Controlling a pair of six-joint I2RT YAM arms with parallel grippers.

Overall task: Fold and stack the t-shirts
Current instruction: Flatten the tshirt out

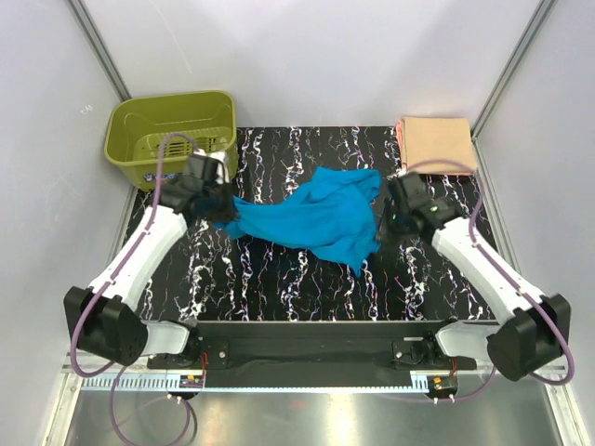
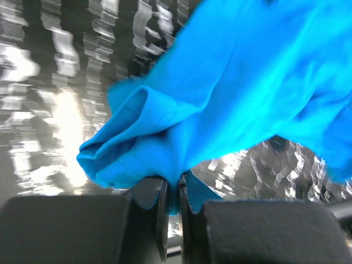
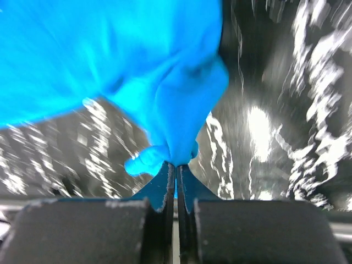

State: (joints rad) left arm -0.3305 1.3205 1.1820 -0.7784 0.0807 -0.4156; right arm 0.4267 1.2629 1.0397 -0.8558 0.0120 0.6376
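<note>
Both grippers are clamped on the blue shirt [image 1: 311, 218]: the left gripper [image 2: 173, 190] has its jaws nearly together on a bunched, doubled edge, and the right gripper [image 3: 176, 175] is pinched tight on a thin tuck of cloth. The shirt is slung crumpled between them, just inward of each, over the dark marbled surface [image 1: 279, 279]. This looks like the spreading-out step before any fold. To do it well, draw the two grippers apart evenly and at equal height until the cloth goes taut, then lay it down flat. The right gripper's bite looks slight, so a gentle pull seems wise or the cloth may slip out. Whether the two grips sit on matching corners cannot be told. The peach shirt [image 1: 435, 141] lies folded well beyond the right gripper, off to its outer side; keep the blue one clear of it for now. Count: two shirts, one blue and one peach; one basket [image 1: 130, 153], just beyond the left gripper; two grippers.
</note>
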